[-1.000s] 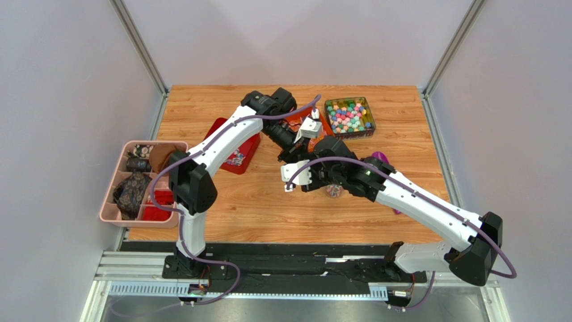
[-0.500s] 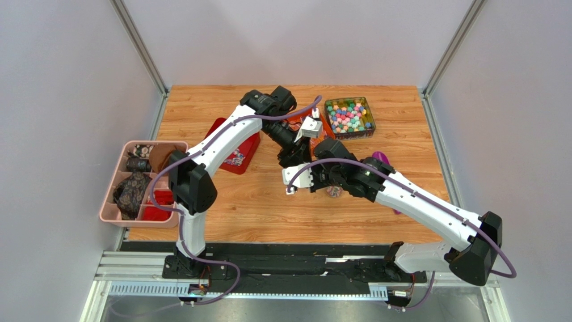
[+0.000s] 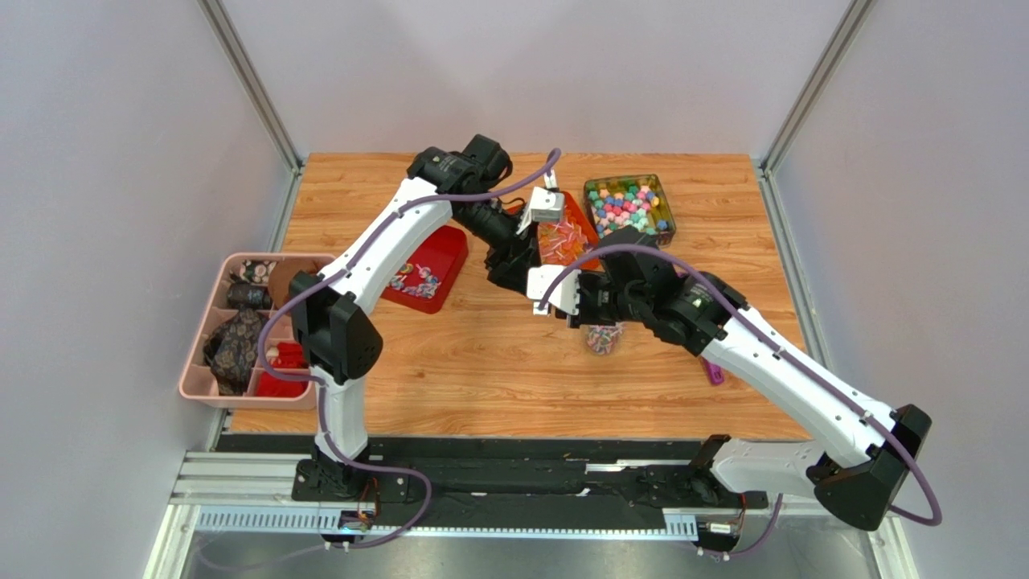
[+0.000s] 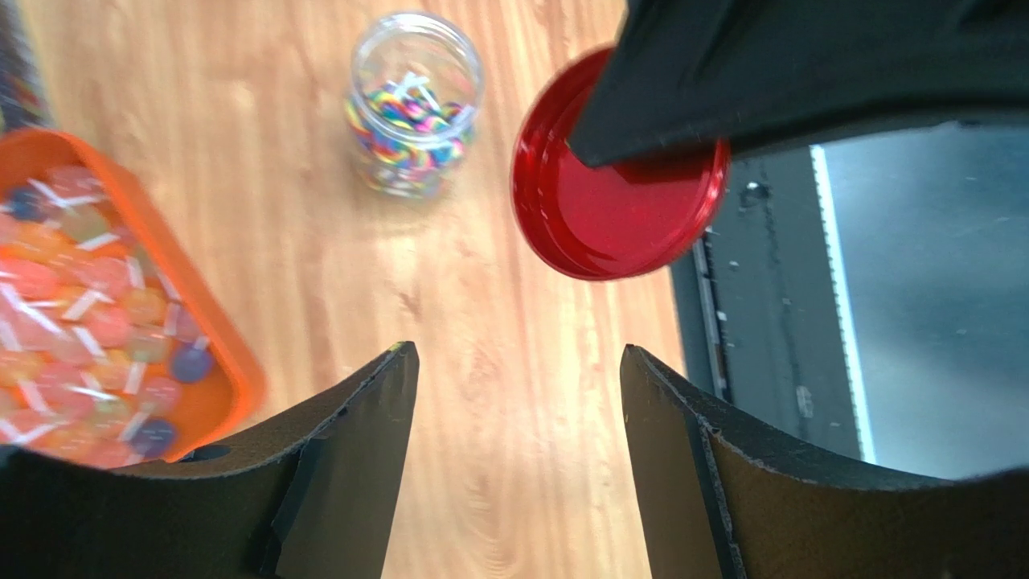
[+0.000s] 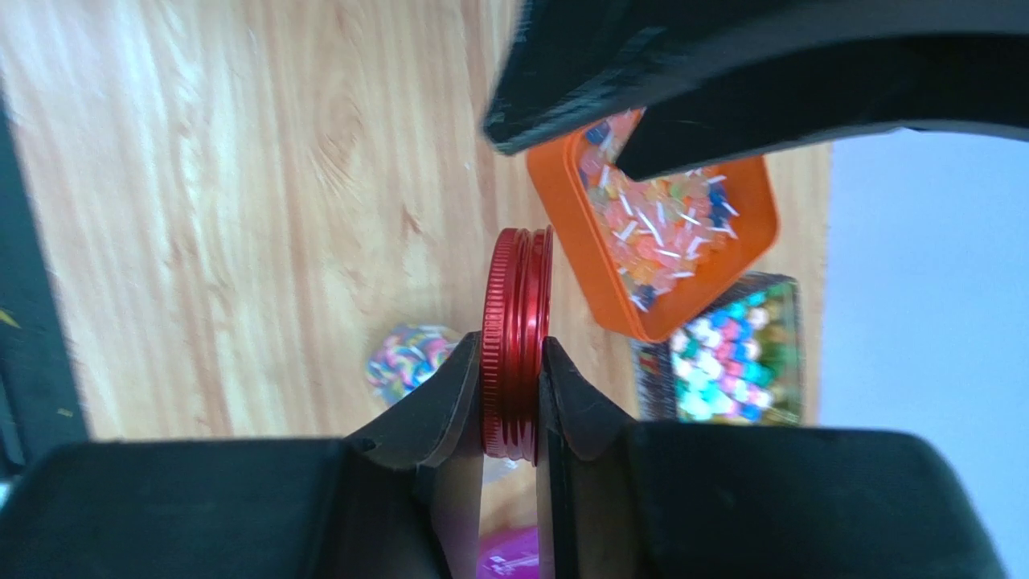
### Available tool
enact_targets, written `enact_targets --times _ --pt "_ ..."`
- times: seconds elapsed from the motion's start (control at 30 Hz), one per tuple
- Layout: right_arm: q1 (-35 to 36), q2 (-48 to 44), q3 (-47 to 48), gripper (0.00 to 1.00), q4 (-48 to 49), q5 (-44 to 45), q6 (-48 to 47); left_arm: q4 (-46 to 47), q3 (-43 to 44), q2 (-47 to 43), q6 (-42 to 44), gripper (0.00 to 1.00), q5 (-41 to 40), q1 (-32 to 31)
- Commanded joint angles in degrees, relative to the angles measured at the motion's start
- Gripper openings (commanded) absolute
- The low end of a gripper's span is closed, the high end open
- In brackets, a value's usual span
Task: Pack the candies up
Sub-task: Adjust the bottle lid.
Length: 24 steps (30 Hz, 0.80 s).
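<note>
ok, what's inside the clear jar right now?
Mixed-colour swirl lollipops sit in the open jar. The lower layers are hidden under the top ones.

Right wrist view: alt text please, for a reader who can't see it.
The right gripper clamps a red lid, held on edge. Beneath it, on the wooden table, sit an open jar and an orange tray, both holding candies.
</note>
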Motion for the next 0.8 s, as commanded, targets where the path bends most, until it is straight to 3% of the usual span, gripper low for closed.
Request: enact_targets --times 0.0,0.2,0.37,0.53,0.77 --pt "-6.3 -0.5 4.3 0.00 0.7 -14.1 9.6 -0.7 -1.9 -4.9 -1.6 0.71 3.3 -0.3" --pt "-16.9 4.0 7.9 0.00 -0.7 -32.7 15.1 2.3 -4.3 -9.2 -3.7 0.73 7.9 -0.3" --pt "-19.9 8.1 8.8 0.01 -1.4 -44.3 18.4 10.7 -8.5 -13.3 -7.7 0.74 8.4 -0.4" --pt "-20.1 11.1 9.9 0.01 -1.7 -50.9 20.5 23.7 -14.7 -16.3 -16.0 0.76 5.6 -0.6" --pt "-20.3 12.3 12.7 0.01 -2.9 -54.4 21.7 25.9 -16.2 -14.7 -16.4 0.74 3.6 -0.7"
